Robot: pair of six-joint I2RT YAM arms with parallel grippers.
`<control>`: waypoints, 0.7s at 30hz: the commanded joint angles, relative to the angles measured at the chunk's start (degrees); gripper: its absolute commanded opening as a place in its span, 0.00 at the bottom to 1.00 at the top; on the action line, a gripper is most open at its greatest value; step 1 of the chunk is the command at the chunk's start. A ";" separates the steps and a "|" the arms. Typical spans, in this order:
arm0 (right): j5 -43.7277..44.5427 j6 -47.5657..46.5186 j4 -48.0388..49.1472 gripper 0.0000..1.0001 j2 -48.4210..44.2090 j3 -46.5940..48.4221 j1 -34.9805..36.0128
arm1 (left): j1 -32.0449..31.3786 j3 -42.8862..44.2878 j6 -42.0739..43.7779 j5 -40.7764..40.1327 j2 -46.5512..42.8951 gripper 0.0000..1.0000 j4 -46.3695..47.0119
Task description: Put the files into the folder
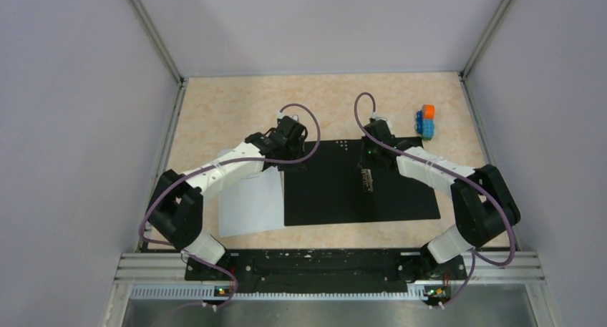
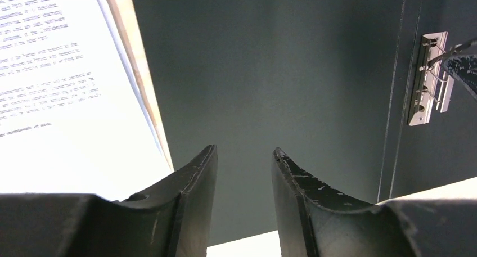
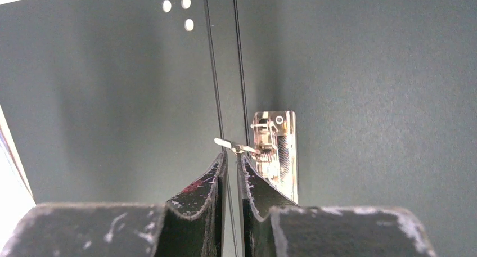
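With R gripper [image 3: 232,157] jaws nearly together at clip [image 3: 277,156] lever (grip unconfirmed), lift lever fully before L gripper [image 2: 243,151], jaws spread, empty over open folder [image 1: 322,198], fetches files [image 1: 250,205] just left.

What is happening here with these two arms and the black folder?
The folder lies open on the table, black inside up. The right tool, nearly shut, has its tips at the metal clip in the middle; a real grip is not clear. The left tool hangs open and empty over the folder's left half. The printed sheets lie beside the folder's left edge, not yet inside.
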 commanded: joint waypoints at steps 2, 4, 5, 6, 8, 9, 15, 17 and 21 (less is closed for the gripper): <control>2.84 -2.26 1.62 0.12 4.03 5.11 -1.29 | 0.68 2.29 1.60 -2.96 -4.32 0.47 -1.95; 3.18 -2.92 1.60 0.12 5.80 6.34 -1.55 | 1.04 2.25 1.76 -3.47 -5.16 0.48 -2.42; 3.38 -3.29 1.58 0.12 6.62 6.83 -1.65 | 1.32 2.24 1.87 -3.82 -5.66 0.49 -2.59; 3.38 -3.49 1.53 0.12 7.33 7.36 -1.72 | 1.61 2.21 1.96 -4.25 -6.07 0.50 -2.84; 3.09 -3.95 0.95 0.12 8.24 8.35 -1.73 | 2.29 2.11 2.05 -5.08 -7.16 0.53 -3.37; 2.80 -4.00 0.76 0.14 8.17 8.66 -1.77 | 2.72 1.79 2.10 -5.60 -7.68 0.56 -3.55; 0.56 -5.18 -1.92 0.33 4.74 11.29 -1.55 | 9.67 -1.70 0.45 -7.35 -13.66 0.68 -3.82; 0.15 -5.39 -3.37 0.42 3.07 12.44 -0.67 | 13.92 -3.80 -0.47 -9.04 -16.40 0.73 -3.89; -1.72 -5.12 -3.35 0.56 1.37 14.56 3.62 | 22.80 -10.16 -2.03 -10.40 -21.49 0.81 -1.01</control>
